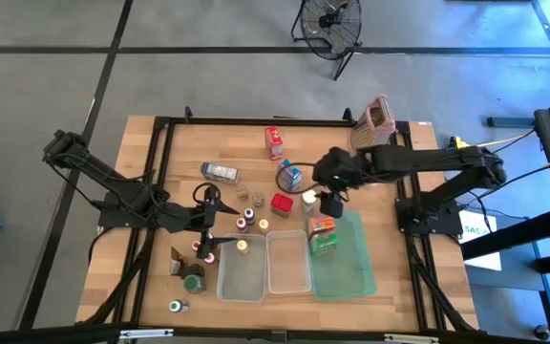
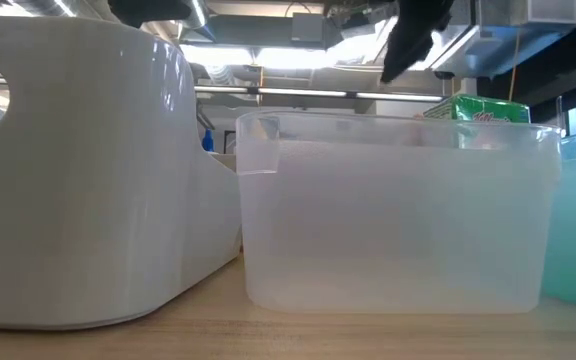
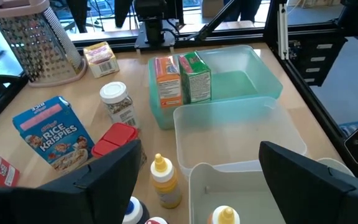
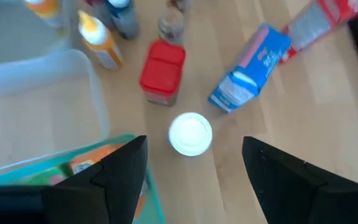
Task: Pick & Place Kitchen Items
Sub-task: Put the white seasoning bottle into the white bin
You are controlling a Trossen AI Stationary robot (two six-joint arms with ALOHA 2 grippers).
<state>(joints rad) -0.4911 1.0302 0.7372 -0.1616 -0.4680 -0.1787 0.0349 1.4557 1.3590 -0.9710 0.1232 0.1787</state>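
wooden table (image 1: 160, 143); on it: cartons (image 1: 220, 172), jars (image 1: 244, 223), one clear tub, one whitish-grey tub, green tray (image 1: 351, 268)

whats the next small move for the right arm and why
Probably straight down, then close. The right gripper is moving, part open, well above the white-capped jar, which stands upright and clear of the red container and the blue carton.

"RICE KRISPIES" on blue-and-pink carton (image 3: 47, 133). Print on other cartons, jar labels too small to read.
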